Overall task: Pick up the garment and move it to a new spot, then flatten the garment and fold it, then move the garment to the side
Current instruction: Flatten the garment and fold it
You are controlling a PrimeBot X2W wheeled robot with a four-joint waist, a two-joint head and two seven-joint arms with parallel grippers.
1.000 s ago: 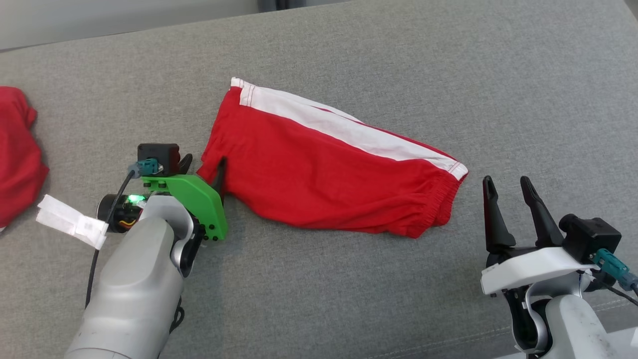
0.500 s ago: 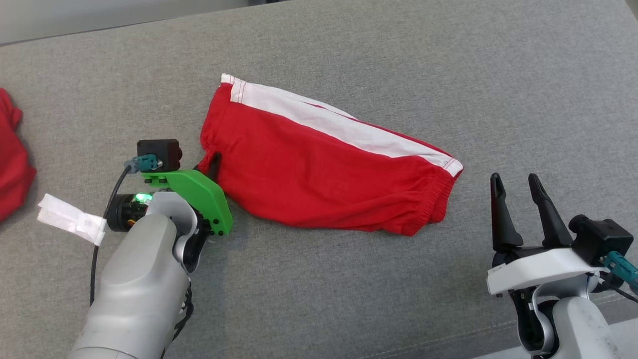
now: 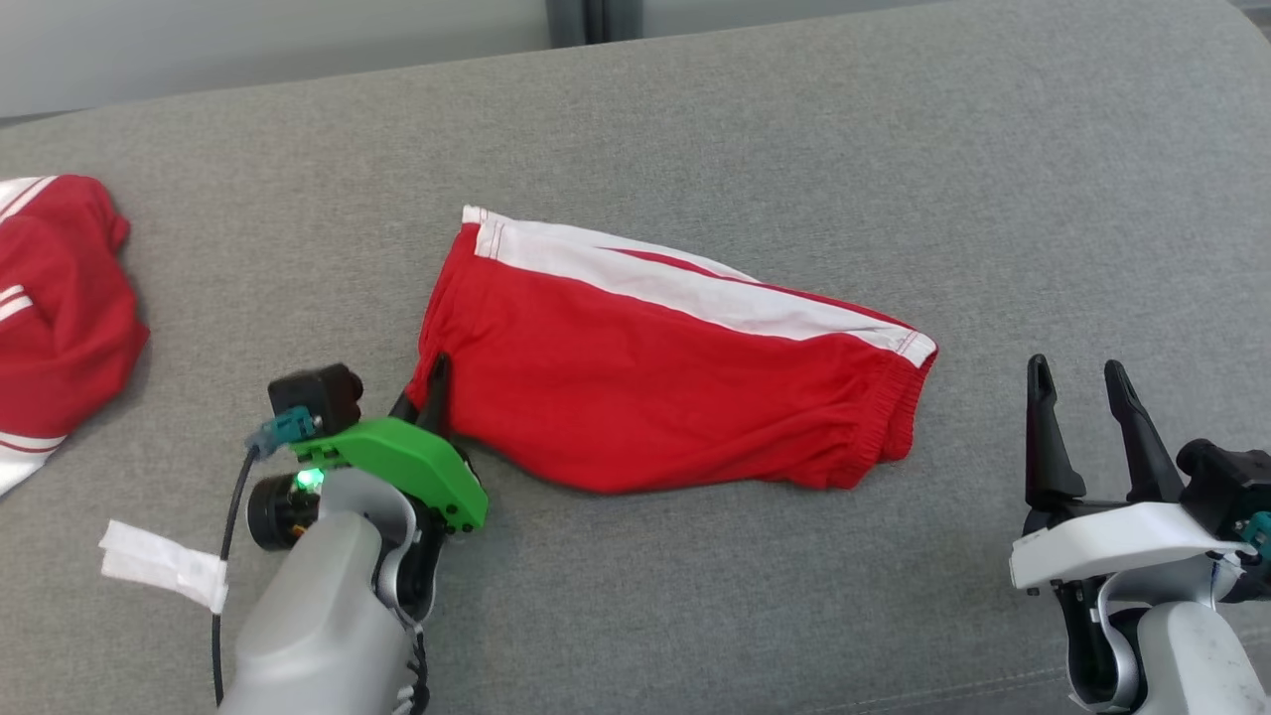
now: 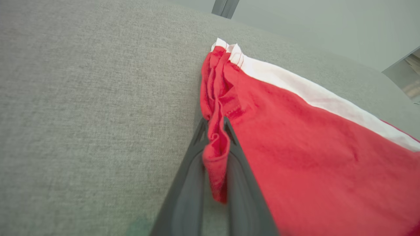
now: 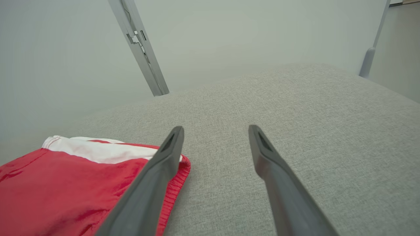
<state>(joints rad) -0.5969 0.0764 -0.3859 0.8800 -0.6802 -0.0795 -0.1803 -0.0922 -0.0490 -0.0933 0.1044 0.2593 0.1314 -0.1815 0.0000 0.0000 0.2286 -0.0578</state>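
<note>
The garment (image 3: 655, 387) is a pair of red shorts with a white side stripe, folded and lying across the middle of the grey cushion (image 3: 794, 149). My left gripper (image 3: 429, 382) is shut on the garment's near-left corner; in the left wrist view a bunched fold of the garment (image 4: 295, 144) sits pinched between the two dark fingers (image 4: 187, 177). My right gripper (image 3: 1077, 382) stands open and holds nothing, a little to the right of the elastic waistband end. In the right wrist view the garment (image 5: 65, 183) lies left of the gripper (image 5: 215, 131), partly behind one finger.
A second red and white garment (image 3: 55, 308) lies crumpled at the cushion's far left edge. A strip of white tape (image 3: 164, 564) hangs off my left arm's cable. A pale wall with a metal strut (image 5: 139, 46) stands behind the cushion.
My left gripper has closed on the garment's near-left corner. The head camera has shifted, so the whole scene sits lower in view and more of the second garment shows.
</note>
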